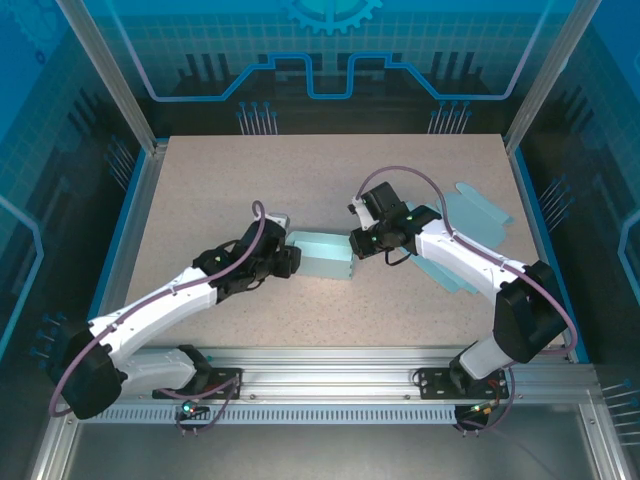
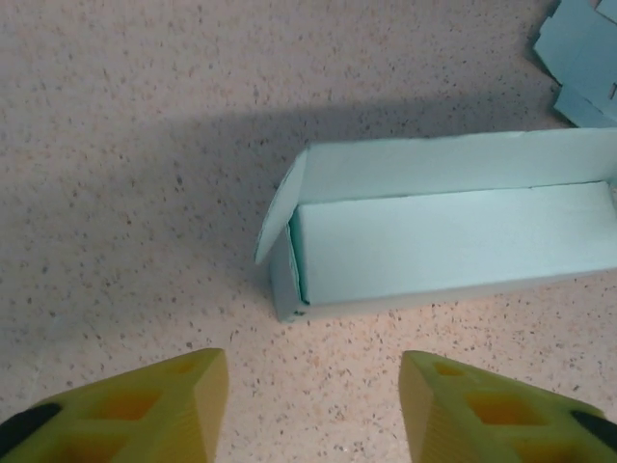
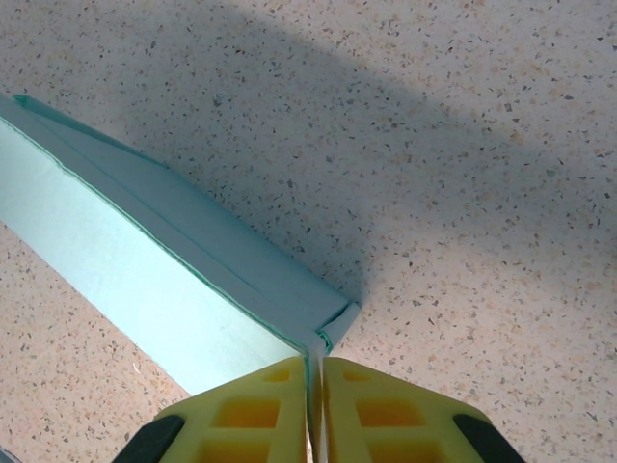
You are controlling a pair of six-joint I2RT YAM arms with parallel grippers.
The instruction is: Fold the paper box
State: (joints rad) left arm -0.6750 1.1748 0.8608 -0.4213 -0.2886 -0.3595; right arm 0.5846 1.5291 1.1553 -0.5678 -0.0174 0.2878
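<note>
The paper box (image 1: 320,258) is a long pale teal carton lying in the middle of the table. In the left wrist view the paper box (image 2: 453,246) has its left end flap (image 2: 280,207) standing ajar and its long lid raised. My left gripper (image 2: 313,405) is open just short of that end, with bare table between its yellow fingers (image 2: 164,405). It sits at the box's left end (image 1: 290,260) in the top view. My right gripper (image 3: 315,386) is shut on a thin wall at the right end corner of the box (image 3: 164,280), as the top view also shows (image 1: 355,243).
Several flat teal paper blanks (image 1: 470,215) lie at the right of the table, partly under the right arm; their edge shows as blanks (image 2: 583,58) in the left wrist view. The speckled tabletop (image 1: 300,170) is ringed by a blue-framed enclosure.
</note>
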